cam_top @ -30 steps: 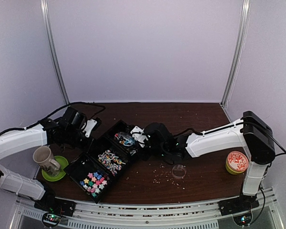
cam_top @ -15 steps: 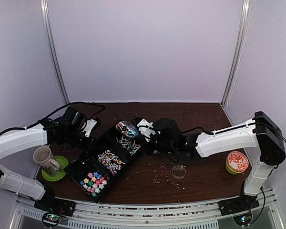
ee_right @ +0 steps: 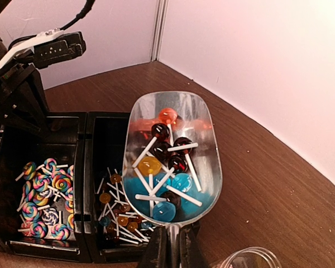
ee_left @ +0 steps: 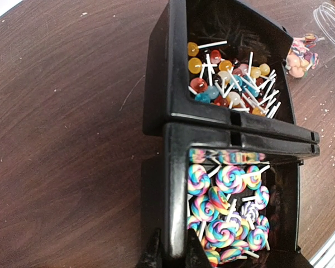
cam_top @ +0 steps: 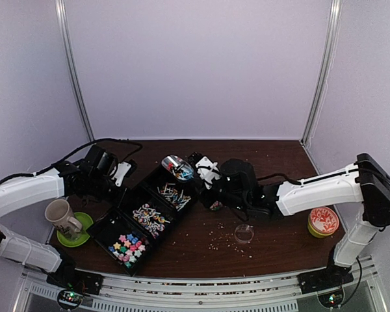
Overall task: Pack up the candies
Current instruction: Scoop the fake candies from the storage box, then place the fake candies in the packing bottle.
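A black three-compartment tray (cam_top: 99,229) holds the candies: bright stars (cam_top: 127,247) in the near compartment, swirl lollipops (cam_top: 151,218) in the middle one and small round lollipops (cam_top: 174,195) in the far one. My left gripper (ee_left: 170,254) is shut on the tray's side wall (ee_left: 176,223) beside the swirl lollipops (ee_left: 229,206). My right gripper (ee_right: 173,245) is shut on the handle of a clear scoop (ee_right: 170,151). The scoop carries round lollipops and hangs above the far compartment (ee_right: 120,215). From above, the scoop (cam_top: 175,167) hovers at the tray's far end.
A small open clear jar (cam_top: 244,233) stands right of the tray, and its rim (ee_right: 251,258) shows next to my right gripper. A few candies (cam_top: 216,205) lie in the jar, and pale crumbs (cam_top: 218,242) lie nearby. Left are a mug (cam_top: 62,216) and a green saucer (cam_top: 78,235); far right, a round tin (cam_top: 323,221).
My right gripper has lifted the loaded scoop out of the far compartment, up and toward the back. The left gripper has kept its hold on the tray.
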Robot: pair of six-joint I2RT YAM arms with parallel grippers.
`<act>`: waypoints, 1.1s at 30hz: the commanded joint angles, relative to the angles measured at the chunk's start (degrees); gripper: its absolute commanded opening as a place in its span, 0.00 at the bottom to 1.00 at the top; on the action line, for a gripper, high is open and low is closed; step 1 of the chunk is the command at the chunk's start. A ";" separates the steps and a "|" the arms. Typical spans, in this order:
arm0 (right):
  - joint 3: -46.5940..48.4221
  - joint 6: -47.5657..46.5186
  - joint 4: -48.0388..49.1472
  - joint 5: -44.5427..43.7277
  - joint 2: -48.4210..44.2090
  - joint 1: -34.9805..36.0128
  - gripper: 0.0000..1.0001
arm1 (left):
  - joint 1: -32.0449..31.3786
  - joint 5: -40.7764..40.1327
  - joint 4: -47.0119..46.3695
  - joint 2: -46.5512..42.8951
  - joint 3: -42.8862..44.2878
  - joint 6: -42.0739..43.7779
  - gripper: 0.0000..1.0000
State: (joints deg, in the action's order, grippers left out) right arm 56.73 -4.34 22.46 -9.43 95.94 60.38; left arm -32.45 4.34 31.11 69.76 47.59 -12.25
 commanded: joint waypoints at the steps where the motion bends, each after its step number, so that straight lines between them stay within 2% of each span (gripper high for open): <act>1: 0.16 -0.37 -2.48 -2.68 -4.95 -0.37 0.00 | 0.55 0.88 -6.40 -1.55 4.15 -1.29 0.00; 18: -0.95 0.55 -30.35 -8.31 -20.91 -2.35 0.00 | 2.21 -0.14 -4.79 -1.20 4.70 -2.26 0.00; 33: 6.46 4.24 -54.83 -9.64 -24.13 -2.72 0.00 | 2.21 -0.27 -4.75 -0.72 4.74 -2.27 0.00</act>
State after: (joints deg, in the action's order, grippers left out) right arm 60.10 -1.52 -25.36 -17.93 73.67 57.87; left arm -30.68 2.33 32.08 69.80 48.56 -12.62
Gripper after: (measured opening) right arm 0.062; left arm 0.086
